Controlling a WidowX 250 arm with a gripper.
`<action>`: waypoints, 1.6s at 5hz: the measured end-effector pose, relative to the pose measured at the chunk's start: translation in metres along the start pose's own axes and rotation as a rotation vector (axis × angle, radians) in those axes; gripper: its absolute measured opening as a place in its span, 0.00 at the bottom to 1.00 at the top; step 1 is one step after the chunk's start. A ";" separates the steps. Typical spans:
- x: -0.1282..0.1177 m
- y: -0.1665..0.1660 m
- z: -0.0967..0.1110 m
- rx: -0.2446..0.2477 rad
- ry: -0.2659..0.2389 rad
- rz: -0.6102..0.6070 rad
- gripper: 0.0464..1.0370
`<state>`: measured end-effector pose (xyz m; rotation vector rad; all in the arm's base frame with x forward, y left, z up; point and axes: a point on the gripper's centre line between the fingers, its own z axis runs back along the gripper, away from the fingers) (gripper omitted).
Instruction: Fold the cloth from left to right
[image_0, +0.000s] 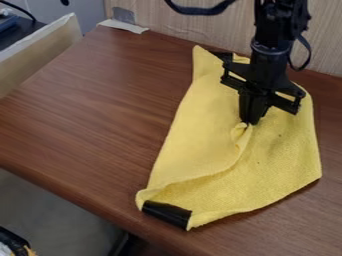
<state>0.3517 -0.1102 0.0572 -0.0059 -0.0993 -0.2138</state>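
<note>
The brown wood-grain table (100, 100) spans the frame from left to right. The yellow cloth (267, 160) lies on it, right of centre, running from the upper centre down to the lower centre and out to the right side. A crease curves from its lower left corner up to the gripper's tips.

The black arm (272, 30) enters at the top edge, right of centre. The gripper (250, 121) points down over the cloth, right of centre in the frame. Its two fingers (245, 107) stand together, closed to a narrow pinch. Their tips are at the cloth's surface and grip a small gathered ridge of the fabric. The exact thickness of cloth between the tips cannot be told. Around the ridge, the fabric bunches and rises slightly.

A black strip (167, 214) lies at the cloth's lower left corner, in the lower centre of the frame, near the table's front edge.
</note>
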 end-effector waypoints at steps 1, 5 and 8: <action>0.001 -0.003 -0.004 -0.019 0.008 -0.014 0.22; 0.001 0.000 0.010 0.012 -0.006 -0.012 0.97; 0.000 -0.002 0.098 -0.005 -0.198 0.005 0.96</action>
